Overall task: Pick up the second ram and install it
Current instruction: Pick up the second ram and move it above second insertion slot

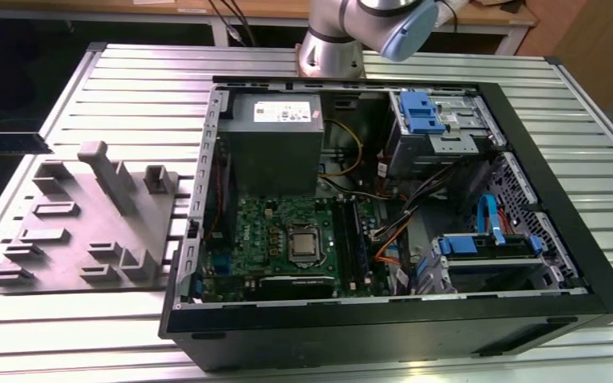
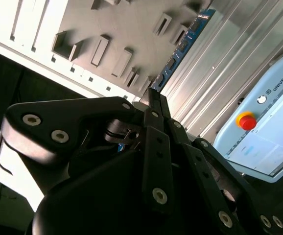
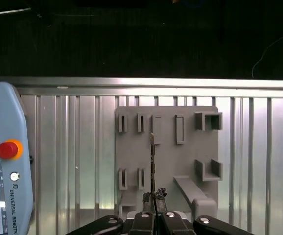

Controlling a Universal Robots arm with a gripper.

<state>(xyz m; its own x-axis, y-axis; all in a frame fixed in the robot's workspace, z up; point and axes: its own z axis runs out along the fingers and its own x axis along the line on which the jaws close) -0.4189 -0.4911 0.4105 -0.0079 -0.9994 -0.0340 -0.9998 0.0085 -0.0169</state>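
The second ram [image 2: 181, 45] is a thin dark-blue strip, and my gripper [image 2: 153, 98] is shut on one end of it. In the first wrist view the ram [image 3: 152, 161] is edge-on, rising from between the fingers of the gripper [image 3: 153, 199] over the grey fixture plate [image 3: 166, 147]. In the exterior view the ram [image 1: 9, 144] pokes in at the exterior view's left edge, beside the fixture plate [image 1: 83, 231] and far from the open computer case [image 1: 392, 319]. The green motherboard [image 1: 274, 231] lies inside the case.
A grey power-supply box [image 1: 274, 132], drive cages with blue clips [image 1: 434, 120] and loose cables [image 1: 392, 231] crowd the case. A teach pendant [image 3: 4, 161] with a red stop button [image 2: 247, 121] lies on the slatted metal table [image 1: 147, 88] near the fixture plate.
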